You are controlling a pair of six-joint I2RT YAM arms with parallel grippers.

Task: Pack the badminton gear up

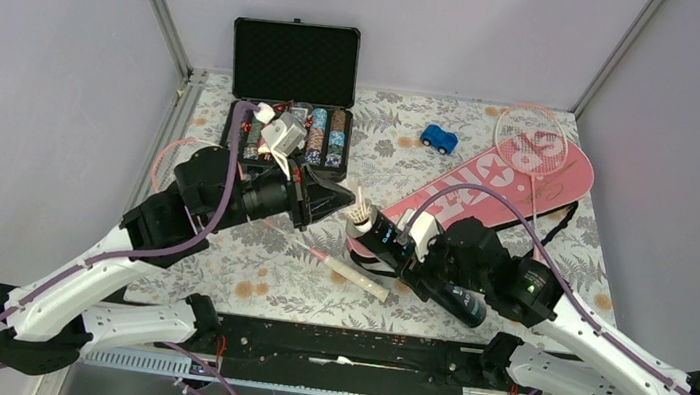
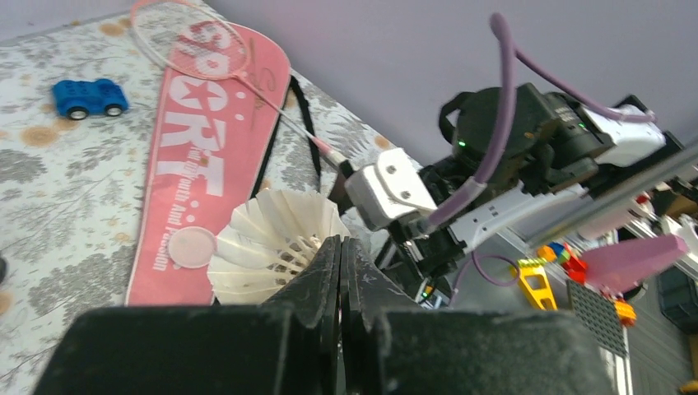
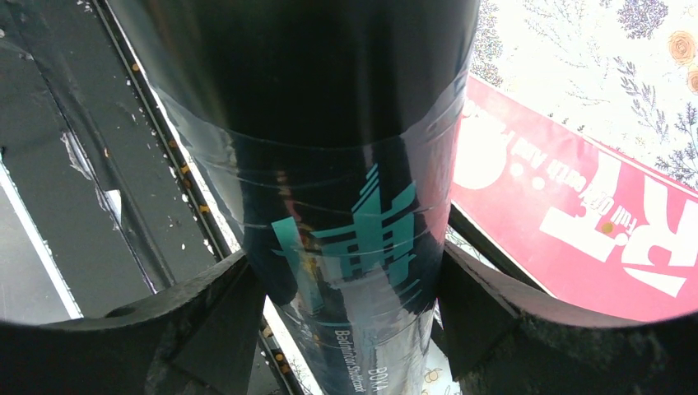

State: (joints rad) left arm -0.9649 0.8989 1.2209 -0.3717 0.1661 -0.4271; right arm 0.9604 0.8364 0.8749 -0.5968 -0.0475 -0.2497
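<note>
My right gripper (image 1: 417,251) is shut on the black tube with teal print (image 1: 462,302) and holds it slanted over the table, mouth towards the left. The tube fills the right wrist view (image 3: 329,123) between the jaws of that gripper (image 3: 354,271). A white feather shuttlecock (image 1: 359,209) sits at the tube's mouth. My left gripper (image 1: 343,204) is shut, and its tips (image 2: 340,240) touch the shuttlecock's feathers (image 2: 263,239). The pink "SPORT" cover (image 1: 520,178) lies at the right, with one pink racket's head (image 1: 532,139) on it. The second racket's white handle (image 1: 356,277) lies at mid-table.
An open black case of poker chips (image 1: 289,99) stands at the back left. A small blue toy car (image 1: 440,139) sits behind the cover, also in the left wrist view (image 2: 89,97). A pink racket frame (image 1: 168,150) shows beside the left arm.
</note>
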